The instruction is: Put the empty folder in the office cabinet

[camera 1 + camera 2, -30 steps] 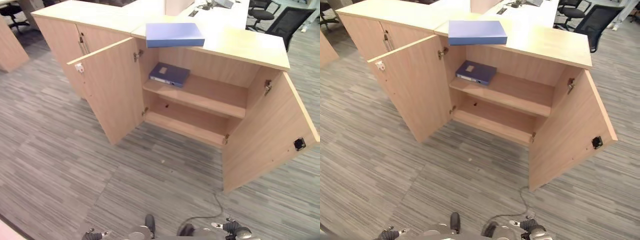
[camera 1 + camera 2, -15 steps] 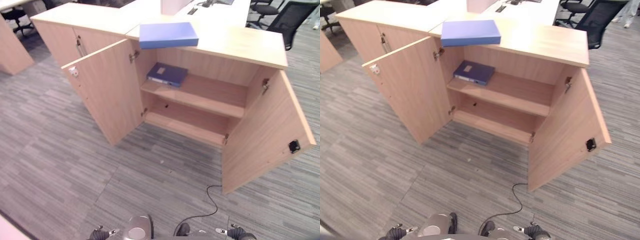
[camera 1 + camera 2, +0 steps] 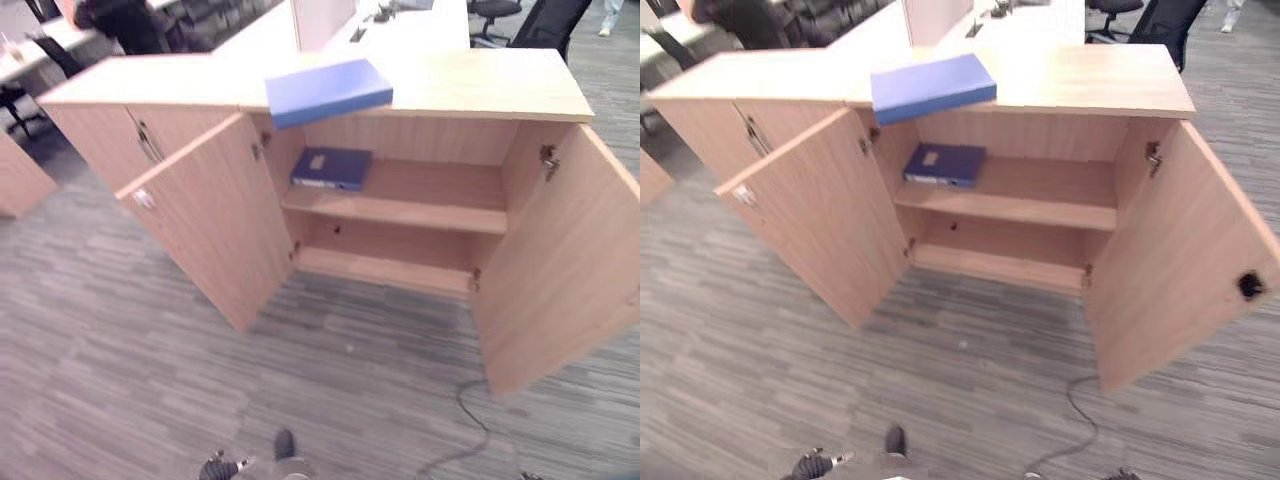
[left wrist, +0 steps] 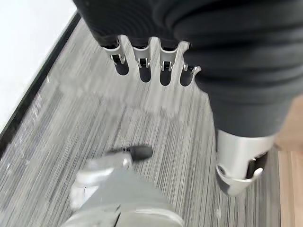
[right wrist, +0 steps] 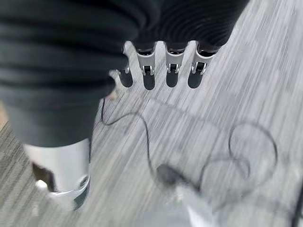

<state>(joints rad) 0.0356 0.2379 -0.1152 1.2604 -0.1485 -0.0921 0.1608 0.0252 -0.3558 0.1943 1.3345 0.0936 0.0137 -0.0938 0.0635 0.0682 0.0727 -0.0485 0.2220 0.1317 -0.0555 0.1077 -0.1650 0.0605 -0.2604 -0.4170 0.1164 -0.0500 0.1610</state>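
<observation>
The cabinet (image 3: 430,90) stands at 12 o'clock on the carpet (image 3: 130,380), both doors open. A blue folder (image 3: 328,91) lies on its top; a darker one (image 3: 332,167) on its upper shelf (image 3: 430,205), at 12 o'clock.

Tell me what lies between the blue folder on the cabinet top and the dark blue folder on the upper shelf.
Just the front edge of the cabinet top separates the blue folder from the dark blue folder below, seen in the right eye view.

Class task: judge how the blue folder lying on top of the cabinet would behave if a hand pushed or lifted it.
The blue folder looks boxy and stiff, so it should lift without flopping. It lies flat, so it would probably slide rather than tip. Its edge overhangs the cabinet top, so a push forward might drop it.
</observation>
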